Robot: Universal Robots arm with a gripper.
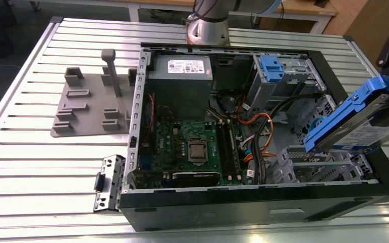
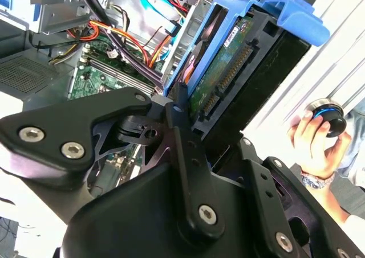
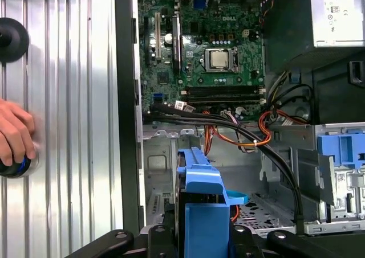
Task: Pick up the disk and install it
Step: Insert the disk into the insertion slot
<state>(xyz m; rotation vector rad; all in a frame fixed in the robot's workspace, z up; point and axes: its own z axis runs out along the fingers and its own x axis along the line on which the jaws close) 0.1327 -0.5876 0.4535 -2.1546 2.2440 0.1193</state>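
The disk [image 1: 358,130] is a silver drive in a bright blue carrier. It hangs tilted above the open computer case's [image 1: 262,202] edge on the exterior view's right. My gripper [image 2: 212,134] is shut on it, and its black fingers [image 2: 181,130] clamp the drive's two flat sides. In the first wrist view the blue carrier [image 3: 204,209] stands edge-on between the fingers of the gripper [image 3: 202,240], over the case floor. The metal drive cage [image 1: 285,76] with a blue latch [image 1: 272,66] sits at the case's far side.
Inside the case are a green motherboard [image 1: 191,147], a grey power supply box [image 1: 180,83] and orange and black cables [image 1: 259,126]. A grey fixture plate [image 1: 89,109] lies on the slatted table [image 1: 39,167]. A person's hand [image 3: 12,134] rests on a knob.
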